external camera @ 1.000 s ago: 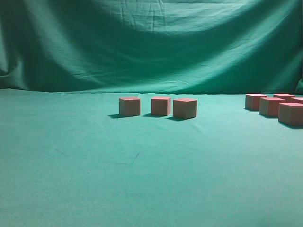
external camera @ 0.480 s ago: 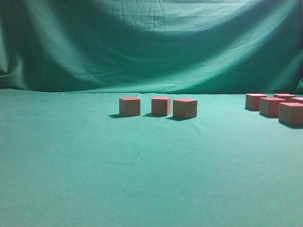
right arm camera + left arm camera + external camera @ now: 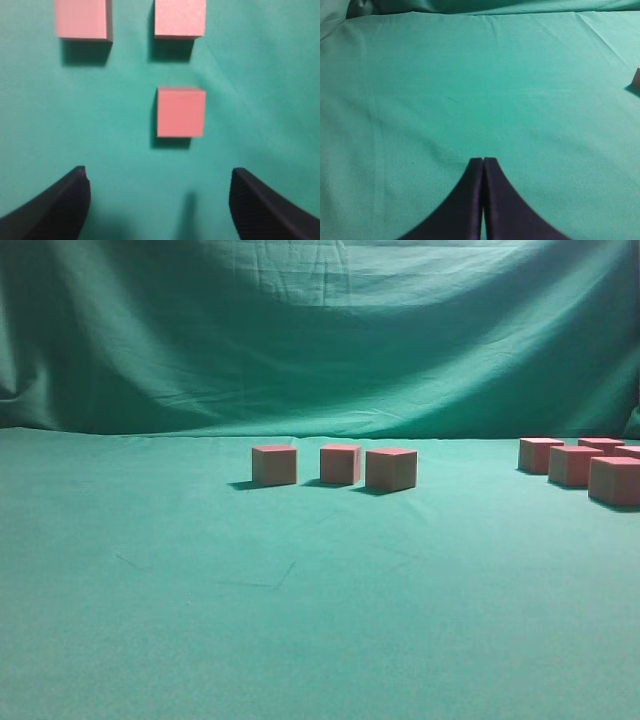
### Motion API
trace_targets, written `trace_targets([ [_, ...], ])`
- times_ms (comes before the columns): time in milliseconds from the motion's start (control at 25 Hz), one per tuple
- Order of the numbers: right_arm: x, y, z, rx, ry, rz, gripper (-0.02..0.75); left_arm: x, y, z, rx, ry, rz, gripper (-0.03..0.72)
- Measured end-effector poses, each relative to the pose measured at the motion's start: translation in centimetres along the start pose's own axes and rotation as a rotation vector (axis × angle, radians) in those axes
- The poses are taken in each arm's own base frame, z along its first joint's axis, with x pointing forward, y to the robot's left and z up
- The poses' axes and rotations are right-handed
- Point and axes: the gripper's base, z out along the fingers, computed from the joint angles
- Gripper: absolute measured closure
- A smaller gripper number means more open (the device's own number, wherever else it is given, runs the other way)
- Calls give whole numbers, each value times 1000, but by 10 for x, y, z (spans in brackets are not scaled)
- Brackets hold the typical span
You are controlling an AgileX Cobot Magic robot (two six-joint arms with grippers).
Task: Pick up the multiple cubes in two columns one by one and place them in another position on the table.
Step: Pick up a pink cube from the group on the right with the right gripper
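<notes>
Pinkish-red-topped, tan-sided cubes (image 3: 340, 464) resting apart on green table (image 3: 300, 620).

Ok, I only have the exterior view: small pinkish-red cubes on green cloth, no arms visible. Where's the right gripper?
Observer: Right wrist view shows the right gripper hovering over three small pinkish-red matte cubes, black fingers spread wide, nothing between them.
Operator: Any cube lined up?
Observer: The nearest cube sits alone just ahead of the gap, slightly right of centre.
Operator: And the left gripper?
Observer: The left gripper is shut, fingers pressed together above the green cloth-covered table.
</notes>
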Motion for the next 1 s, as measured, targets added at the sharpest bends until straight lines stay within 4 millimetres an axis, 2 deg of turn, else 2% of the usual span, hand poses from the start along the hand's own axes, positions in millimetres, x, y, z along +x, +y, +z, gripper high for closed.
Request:
trace_targets([
  [200,-10,-2,22,23,14,-17,209,0,0,0,0,0,0,688],
  [400,-14,-15,39,-8,44,46,209,0,0,0,0,0,0,688],
  [880,-24,-16,61,-72,19,13,209,0,0,0,0,0,0,688],
  [1000,-25,-16,63,-71,19,13,376,0,0,0,0,0,0,688],
])
